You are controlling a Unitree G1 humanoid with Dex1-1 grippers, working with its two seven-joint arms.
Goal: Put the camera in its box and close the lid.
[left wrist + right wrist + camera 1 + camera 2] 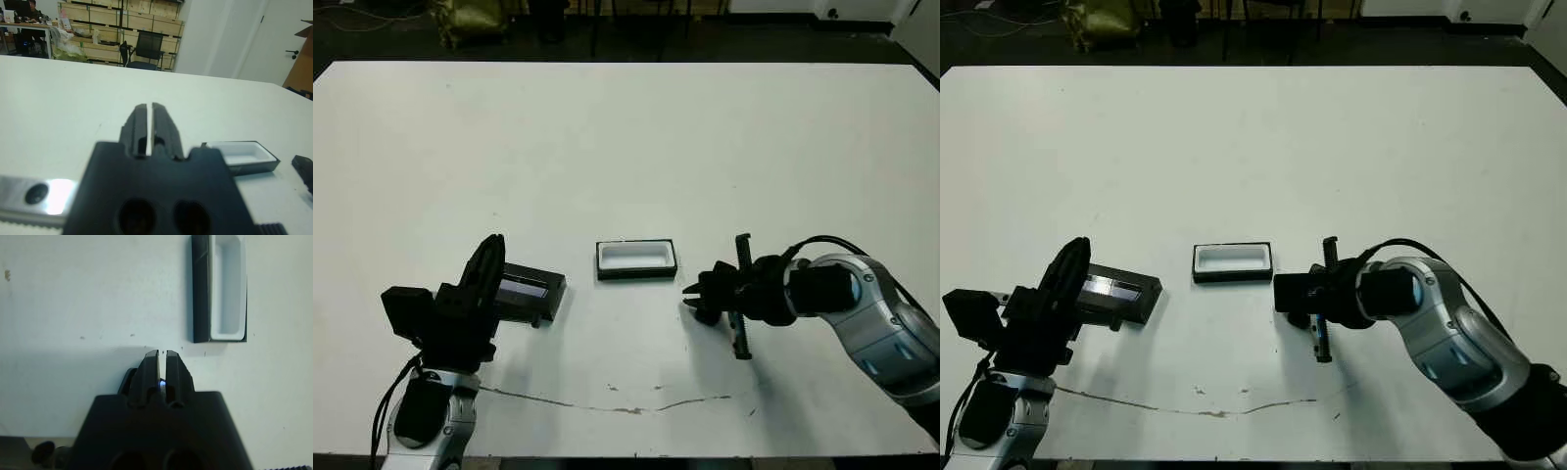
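Observation:
The box (636,273), a shallow black tray with white lining, sits open at the table's middle; in the right wrist view the box (201,289) lies just beyond the fingertips. The lid (534,293), flat black with a pale bluish strip, lies left of the box. My left gripper (495,242) hovers at the lid's left end, shut and holding nothing. My right gripper (689,291) points at the box from its right, fingers shut to a thin slit. The camera (126,381) shows only as a dark rounded end under those fingers; it is not gripped.
A thin dark crack line (607,406) runs across the table near its front edge. Beyond the far edge stand an office chair (146,49) and stacked cardboard boxes (88,14), and a person (30,7) sits at a desk.

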